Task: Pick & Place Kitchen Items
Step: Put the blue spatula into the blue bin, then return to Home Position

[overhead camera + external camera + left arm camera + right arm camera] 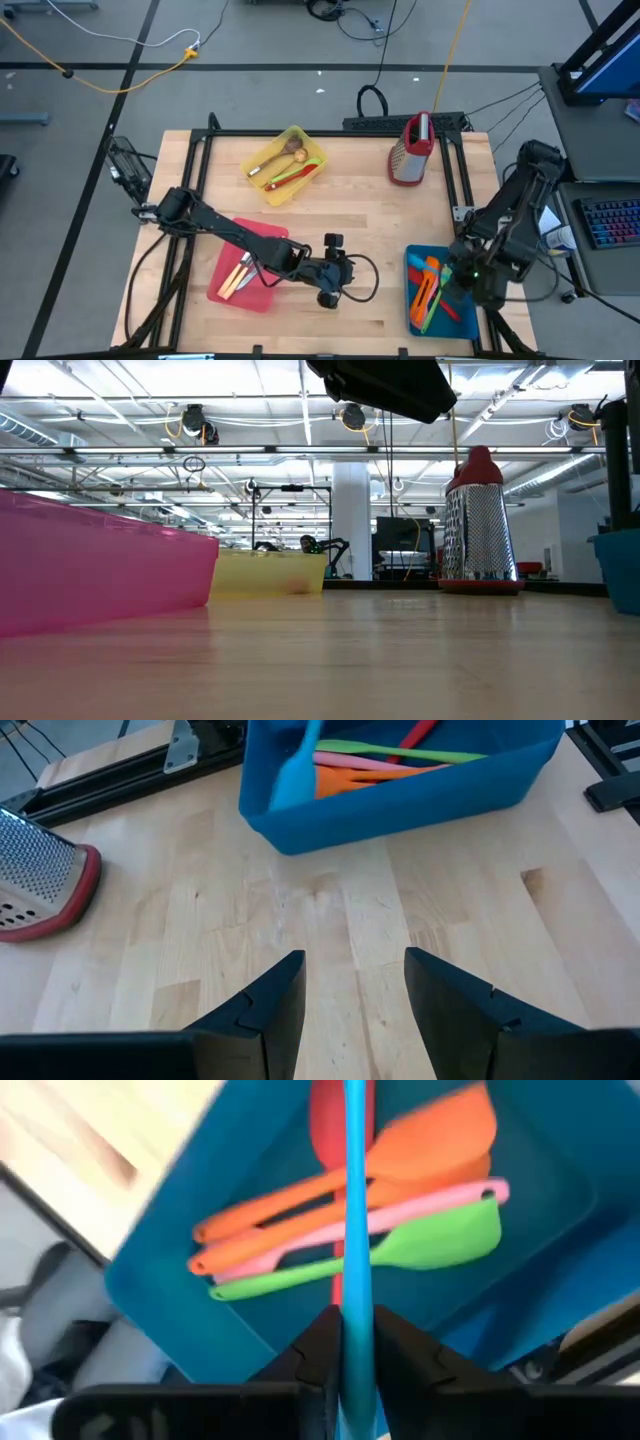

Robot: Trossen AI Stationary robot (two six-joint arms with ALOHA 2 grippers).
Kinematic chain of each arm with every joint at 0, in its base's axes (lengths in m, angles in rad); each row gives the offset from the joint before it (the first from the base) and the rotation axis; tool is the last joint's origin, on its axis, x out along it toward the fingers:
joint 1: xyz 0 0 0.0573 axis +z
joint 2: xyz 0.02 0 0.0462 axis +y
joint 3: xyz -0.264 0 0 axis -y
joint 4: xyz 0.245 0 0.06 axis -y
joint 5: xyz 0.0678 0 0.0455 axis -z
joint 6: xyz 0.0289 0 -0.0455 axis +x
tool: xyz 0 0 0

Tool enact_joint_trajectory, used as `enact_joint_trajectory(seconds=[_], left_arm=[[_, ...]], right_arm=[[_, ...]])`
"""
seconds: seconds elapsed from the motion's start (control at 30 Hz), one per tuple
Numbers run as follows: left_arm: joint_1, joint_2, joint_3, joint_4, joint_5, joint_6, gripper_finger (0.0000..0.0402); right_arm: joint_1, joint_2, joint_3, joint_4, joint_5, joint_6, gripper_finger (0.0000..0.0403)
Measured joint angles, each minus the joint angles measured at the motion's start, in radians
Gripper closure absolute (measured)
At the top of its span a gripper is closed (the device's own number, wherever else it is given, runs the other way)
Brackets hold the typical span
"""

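My right gripper is above the blue tray at the front right and is shut on a slim blue utensil. Orange, pink, green and red utensils lie flat in the tray below it. The blue utensil's broad end shows at the tray's wall in the left wrist view. My left gripper is open and empty over bare wood at the front middle. It points toward the blue tray. My right gripper pinches the blue utensil's thin handle between its two fingers. The fingers come from above. The handle runs on straight ahead of the fingers, over the utensils in the tray. Whether its broad end rests on the tray, I cannot tell.
A yellow tray at the far middle holds wooden spoons and red and green utensils. A pink-red tray at the front left holds pale-handled cutlery. A metal grater with red trim stands at the far right. Bare wood lies between the trays.
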Motion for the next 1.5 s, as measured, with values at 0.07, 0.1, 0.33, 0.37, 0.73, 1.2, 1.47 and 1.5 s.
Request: enact_joint_trajectory(seconds=[0.07, 0.1, 0.33, 0.37, 0.73, 1.2, 1.47, 1.5], left_arm=[[0.0, 0.0, 0.0, 0.0, 0.0, -0.002, 0.0224], [0.0, 0.0, 0.0, 0.0, 0.0, -0.002, 0.0224], [0.001, 0.0, 0.0, 0.0, 0.0, 0.001, 0.0224], [0.001, 0.0, 0.0, 0.001, 0.0, 0.001, 0.0224], [0.001, 0.0, 0.0, 0.001, 0.0, -0.034, 0.0224], [-0.001, -0.002, 0.0, -0.04, -0.034, -0.041, 0.0224], [0.0, -0.099, -0.001, -0.225, -0.223, -0.207, 0.0224], [0.001, -0.12, -0.001, -0.29, -0.237, -0.249, 0.0224]], right_arm=[[0.0, 0.047, 0.0, 0.004, -0.01, 0.001, 0.0358], [0.001, 0.071, 0.0, 0.012, -0.004, 0.006, 0.0357], [0.0, 0.222, 0.0, 0.181, -0.004, -0.12, 0.0356], [0.0, 0.238, 0.0, 0.199, -0.004, -0.134, 0.0356], [0.0, 0.323, 0.0, 0.233, 0.017, -0.191, 0.0324], [-0.065, 0.312, 0.0, 0.248, 0.154, -0.505, 0.0279], [-0.187, 0.275, 0.0, 0.298, 0.158, -0.818, 0.0293], [-0.205, 0.272, 0.0, 0.302, 0.16, -0.871, 0.0293]])
